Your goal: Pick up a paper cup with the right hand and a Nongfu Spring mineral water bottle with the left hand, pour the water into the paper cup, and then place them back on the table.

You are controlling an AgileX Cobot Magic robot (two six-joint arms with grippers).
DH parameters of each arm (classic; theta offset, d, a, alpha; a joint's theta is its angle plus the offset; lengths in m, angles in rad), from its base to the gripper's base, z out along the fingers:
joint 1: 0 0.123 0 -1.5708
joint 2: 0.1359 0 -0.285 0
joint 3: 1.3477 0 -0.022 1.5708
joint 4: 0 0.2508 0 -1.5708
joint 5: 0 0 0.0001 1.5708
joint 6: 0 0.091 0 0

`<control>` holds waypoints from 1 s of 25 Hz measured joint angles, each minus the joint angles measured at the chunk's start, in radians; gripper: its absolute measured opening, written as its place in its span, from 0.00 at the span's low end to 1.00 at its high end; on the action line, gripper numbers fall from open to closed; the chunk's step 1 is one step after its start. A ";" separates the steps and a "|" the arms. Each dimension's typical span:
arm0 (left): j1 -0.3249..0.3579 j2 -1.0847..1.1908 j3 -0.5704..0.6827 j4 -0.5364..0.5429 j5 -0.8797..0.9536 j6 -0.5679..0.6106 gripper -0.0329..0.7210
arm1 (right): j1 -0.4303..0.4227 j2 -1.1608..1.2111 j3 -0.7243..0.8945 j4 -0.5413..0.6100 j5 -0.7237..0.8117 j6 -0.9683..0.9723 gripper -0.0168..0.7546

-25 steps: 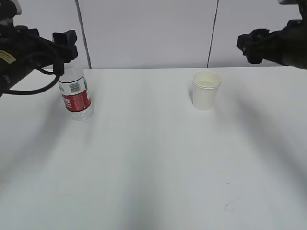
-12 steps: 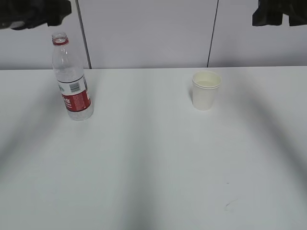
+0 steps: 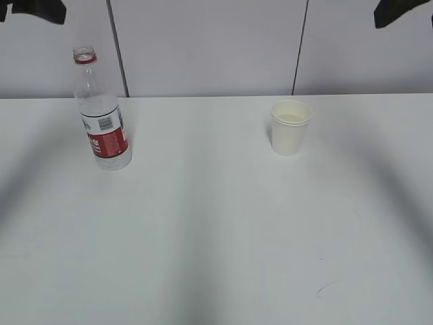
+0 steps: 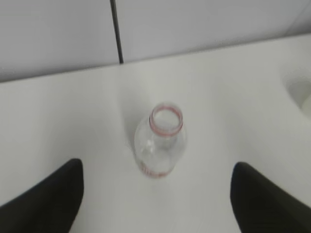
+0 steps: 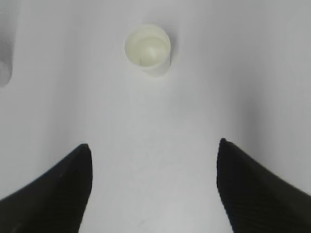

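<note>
The mineral water bottle (image 3: 101, 112) stands upright and uncapped on the white table (image 3: 216, 230) at the left, with a red neck ring and a red-and-white label. The left wrist view looks down at its open mouth (image 4: 165, 120). The paper cup (image 3: 290, 126) stands upright right of centre; in the right wrist view (image 5: 148, 48) it holds a little clear water. My left gripper (image 4: 158, 167) is open and empty, high above the bottle. My right gripper (image 5: 154, 145) is open and empty, high above the table short of the cup. Only dark arm tips show at the exterior view's top corners.
A grey panelled wall (image 3: 203, 47) with dark seams stands behind the table. Small dark scuff marks (image 3: 325, 290) lie near the table's front right. Soft arm shadows fall across the table on both sides.
Both arms have risen and drawn outward, almost leaving the exterior view at the top corners. The bottle, earlier partly hidden by the left arm, stands fully exposed. Bottle and cup have not moved.
</note>
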 joint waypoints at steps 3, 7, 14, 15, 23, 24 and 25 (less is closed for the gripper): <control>0.000 0.000 -0.027 0.044 0.183 0.000 0.79 | 0.000 -0.002 -0.012 0.010 0.104 0.000 0.79; 0.000 0.007 -0.028 0.114 0.391 -0.067 0.79 | 0.000 0.001 -0.012 0.010 0.132 0.000 0.79; 0.004 0.050 -0.029 0.193 0.501 -0.209 0.79 | 0.000 0.019 -0.012 0.030 0.132 -0.008 0.79; 0.004 0.050 -0.029 0.193 0.501 -0.213 0.79 | 0.000 0.019 -0.012 0.030 0.132 -0.007 0.79; 0.066 0.033 -0.009 0.134 0.500 -0.228 0.79 | 0.000 0.015 -0.012 0.040 0.134 -0.012 0.79; 0.077 0.016 0.012 0.130 0.499 -0.228 0.79 | 0.000 0.007 -0.007 0.045 0.134 -0.013 0.79; 0.084 -0.010 0.037 0.129 0.499 -0.228 0.79 | 0.000 -0.006 0.004 0.047 0.134 -0.014 0.79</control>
